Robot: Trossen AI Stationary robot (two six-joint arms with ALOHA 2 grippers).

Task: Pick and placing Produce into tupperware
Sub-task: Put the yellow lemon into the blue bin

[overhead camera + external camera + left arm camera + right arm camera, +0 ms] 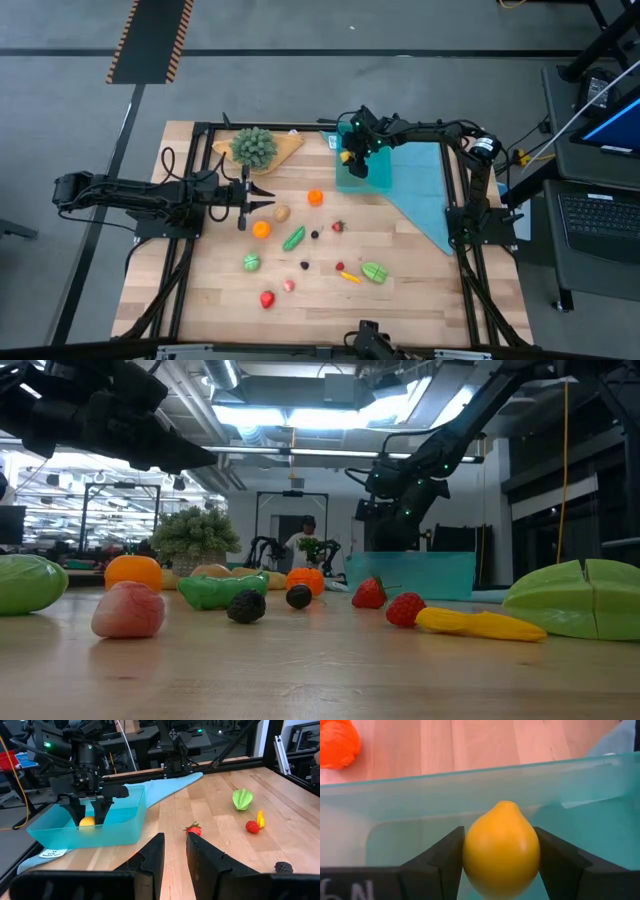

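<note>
Right end effector (pixel 501 862) is inside the teal tupperware (pixel 372 168), upper centre-right of the high view, pinching a yellow lemon (pixel 501 851) between both fingers. The tupperware sits on a light-blue cloth (pixel 432 195).

Left end effector (pixel 268 197) hangs over the worktop (pixel 320 300) at centre-left, fingers nearly pressed together with a thin gap, holding nothing.

The rest of the produce lies loose across the middle and lower worktop: orange piece (pixel 261 229), green pod (pixel 293 238), strawberry (pixel 338 226), red piece (pixel 267 298), green leafy piece (pixel 374 272).

Bushy green plant (pixel 254 146) stands upper centre-left.
</note>
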